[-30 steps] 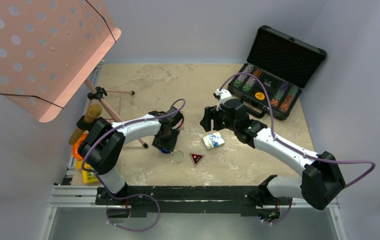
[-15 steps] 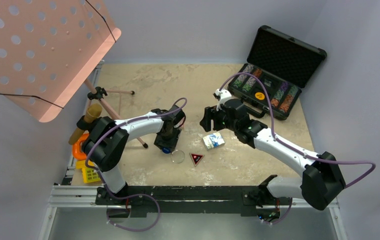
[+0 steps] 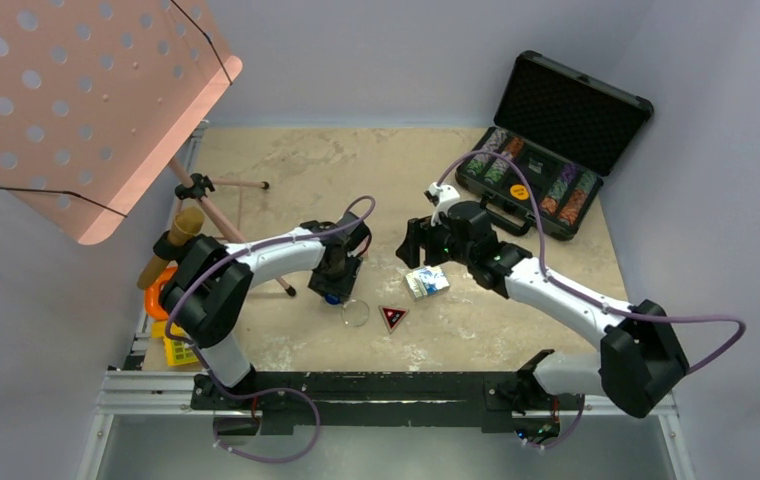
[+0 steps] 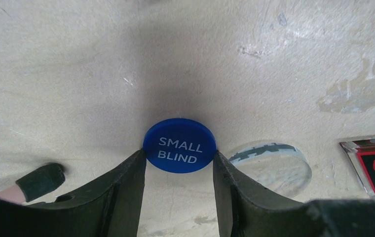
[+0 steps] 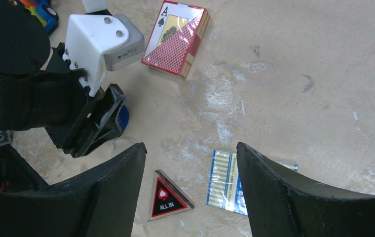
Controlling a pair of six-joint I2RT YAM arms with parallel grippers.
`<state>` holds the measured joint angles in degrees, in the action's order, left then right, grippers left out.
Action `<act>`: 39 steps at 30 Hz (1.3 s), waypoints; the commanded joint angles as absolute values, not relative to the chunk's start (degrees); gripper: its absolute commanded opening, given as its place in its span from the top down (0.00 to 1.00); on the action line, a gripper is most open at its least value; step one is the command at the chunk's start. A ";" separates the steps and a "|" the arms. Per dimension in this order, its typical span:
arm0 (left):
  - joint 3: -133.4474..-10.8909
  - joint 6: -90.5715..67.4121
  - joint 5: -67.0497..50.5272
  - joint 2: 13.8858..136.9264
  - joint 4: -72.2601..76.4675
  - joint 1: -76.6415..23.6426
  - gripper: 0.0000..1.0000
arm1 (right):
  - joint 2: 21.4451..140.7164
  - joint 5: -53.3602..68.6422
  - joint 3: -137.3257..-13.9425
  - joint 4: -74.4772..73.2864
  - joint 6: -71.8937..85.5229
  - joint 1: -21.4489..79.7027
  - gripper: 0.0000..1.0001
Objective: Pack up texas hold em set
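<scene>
The left hand (image 4: 179, 157) has closed a little more and now pinches the blue button (image 4: 179, 143) by its rim, flat on the desk (image 4: 284, 59). It seems light, stiff and slippery. The right hand (image 5: 190, 163) stays released.

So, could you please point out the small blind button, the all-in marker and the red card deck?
small blind button (image 4: 179, 146): left wrist view, lettered blue face.
all-in marker (image 5: 167, 201): right wrist view, middle of its face.
red card deck (image 5: 176, 46): right wrist view, patterned top.
</scene>
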<state>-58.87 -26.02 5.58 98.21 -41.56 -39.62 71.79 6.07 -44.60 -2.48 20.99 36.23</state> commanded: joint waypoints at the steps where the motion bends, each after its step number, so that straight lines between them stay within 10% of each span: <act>1: -57.60 -24.17 10.87 96.47 -36.71 -39.60 0.63 | 75.54 12.33 -43.68 3.77 24.56 35.81 0.28; 39: -55.24 -18.19 1.34 89.64 -29.67 -47.45 0.64 | 106.67 44.32 -45.37 27.43 39.84 34.71 0.55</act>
<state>-55.48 -19.68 2.59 91.68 -31.79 -46.92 105.43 39.88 -43.83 23.66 38.28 34.81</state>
